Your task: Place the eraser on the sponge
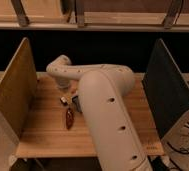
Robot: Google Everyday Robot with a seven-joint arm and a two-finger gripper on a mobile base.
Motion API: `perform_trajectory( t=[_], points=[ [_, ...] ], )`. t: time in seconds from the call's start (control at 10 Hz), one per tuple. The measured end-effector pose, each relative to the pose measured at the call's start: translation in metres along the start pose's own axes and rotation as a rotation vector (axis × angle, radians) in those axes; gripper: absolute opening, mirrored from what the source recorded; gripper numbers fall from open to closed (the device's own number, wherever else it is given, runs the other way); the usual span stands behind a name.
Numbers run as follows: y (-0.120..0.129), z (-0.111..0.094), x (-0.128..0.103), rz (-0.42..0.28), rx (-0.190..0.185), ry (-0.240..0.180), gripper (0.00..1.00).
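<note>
My white arm (105, 107) rises from the bottom of the camera view and bends back to the left over the wooden table (43, 132). The gripper (63, 88) hangs at the arm's far end, pointing down at the table's back left. Just in front of it lies a small block, dark on top with white sides, which looks like the eraser (64, 100). A dark flat patch beside it, possibly the sponge (75, 102), is half hidden by the arm. The gripper is a little above and behind the eraser.
A dark red elongated object (69, 119) lies in front of the eraser. A tan side panel (15, 87) stands on the left and a dark one (165, 87) on the right. Shelving runs along the back. Cables (188, 140) lie at the lower right.
</note>
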Motion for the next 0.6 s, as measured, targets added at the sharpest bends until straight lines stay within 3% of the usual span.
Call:
perform_trajectory(
  t=[0.4, 0.6],
  points=[
    [0.012, 0.039, 0.010, -0.055, -0.056, -0.104, 0.80],
    [0.010, 0.056, 0.009, -0.090, -0.080, -0.133, 0.70]
  ],
)
